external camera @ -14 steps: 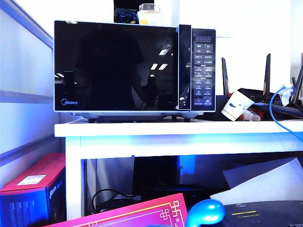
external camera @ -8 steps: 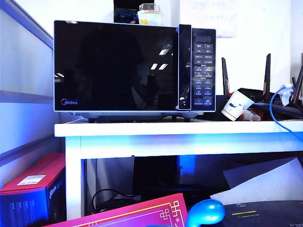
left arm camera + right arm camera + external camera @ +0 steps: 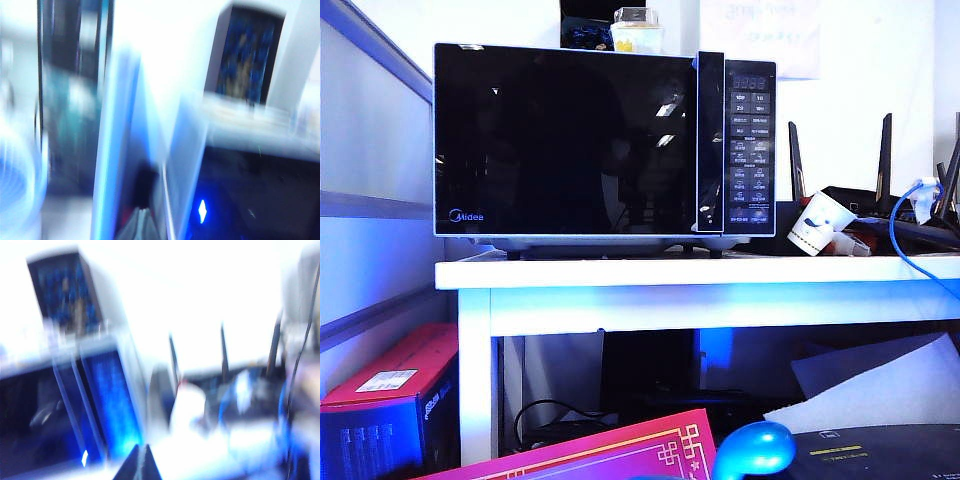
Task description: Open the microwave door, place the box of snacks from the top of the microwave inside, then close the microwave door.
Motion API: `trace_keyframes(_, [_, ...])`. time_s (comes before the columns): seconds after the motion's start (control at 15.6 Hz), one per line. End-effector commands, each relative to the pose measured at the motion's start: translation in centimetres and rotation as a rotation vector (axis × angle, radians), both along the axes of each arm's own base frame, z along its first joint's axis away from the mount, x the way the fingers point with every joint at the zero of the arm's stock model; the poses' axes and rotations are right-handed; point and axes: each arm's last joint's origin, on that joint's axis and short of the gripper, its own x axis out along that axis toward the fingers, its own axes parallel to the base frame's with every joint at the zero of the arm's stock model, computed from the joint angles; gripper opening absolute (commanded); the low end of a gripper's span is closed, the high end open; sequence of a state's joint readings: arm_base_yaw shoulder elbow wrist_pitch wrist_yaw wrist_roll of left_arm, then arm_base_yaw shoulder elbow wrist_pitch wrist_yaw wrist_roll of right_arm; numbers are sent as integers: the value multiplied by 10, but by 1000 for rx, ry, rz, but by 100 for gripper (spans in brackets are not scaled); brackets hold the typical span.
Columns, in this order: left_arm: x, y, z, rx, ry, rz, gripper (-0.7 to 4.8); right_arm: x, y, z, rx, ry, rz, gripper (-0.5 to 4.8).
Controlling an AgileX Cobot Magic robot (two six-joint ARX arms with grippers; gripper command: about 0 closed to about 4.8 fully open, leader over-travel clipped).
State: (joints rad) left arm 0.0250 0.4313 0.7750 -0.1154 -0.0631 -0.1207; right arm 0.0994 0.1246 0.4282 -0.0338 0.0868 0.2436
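Microwave [image 3: 605, 140] sits on the white table [image 3: 700, 272], microwave door [image 3: 565, 140] flush shut, so step one is judged not yet done. Box of snacks [image 3: 636, 30] rests on the oven top, beside a dark box of blue-wrapped items [image 3: 584, 28], within reach for loading. No arm appears in the exterior view. Right gripper [image 3: 141, 460] shows only in its blurred wrist view, fingertips pinched together, holding nothing, aimed toward the button panel [image 3: 112, 402] and paper cup [image 3: 187, 407]. Left gripper [image 3: 141, 222]: blurred wrist view only; fully shut, holding nothing.

Box of snacks [image 3: 637, 30] atop microwave [image 3: 604, 140]
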Motion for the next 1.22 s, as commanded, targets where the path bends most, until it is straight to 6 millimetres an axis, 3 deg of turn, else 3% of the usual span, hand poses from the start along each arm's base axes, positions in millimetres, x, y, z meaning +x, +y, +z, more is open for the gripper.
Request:
trace_keyframes(0.06, [31, -2, 81, 72, 31, -104, -6, 1, 0, 64, -50, -71, -25, -2])
trace_keyframes(0.19, [50, -6, 122, 111, 130, -249, -6, 13, 1, 102, -84, -73, -38, -2])
trace_keyframes(0.32, [59, -9, 148, 142, 258, -366, -6, 38, 4, 131, -88, -47, -28, -2])
trace_keyframes(0.45, [63, -11, 163, 167, 305, -426, -6, 62, 11, 151, -109, -16, 54, -2])
trace_keyframes(0.58, [69, -12, 174, 201, 241, -456, -6, 100, 29, 164, -167, 34, 149, -1])
trace_keyframes(0.77, [73, -12, 177, 219, 212, -474, -6, 139, 54, 157, -224, 53, 259, -1])
trace_keyframes(0.9, [76, -12, 177, 220, 201, -474, -6, 174, 71, 142, -212, 53, 346, -1])
trace_keyframes(1.02, [78, -15, 178, 222, 188, -487, -6, 196, 82, 129, -199, 75, 366, 5])
trace_keyframes(1.15, [80, -17, 180, 229, 167, -498, -6, 223, 94, 110, -201, 94, 380, 202])
trace_keyframes(1.22, [80, -17, 180, 231, 160, -498, -6, 229, 97, 104, -202, 102, 385, 228])
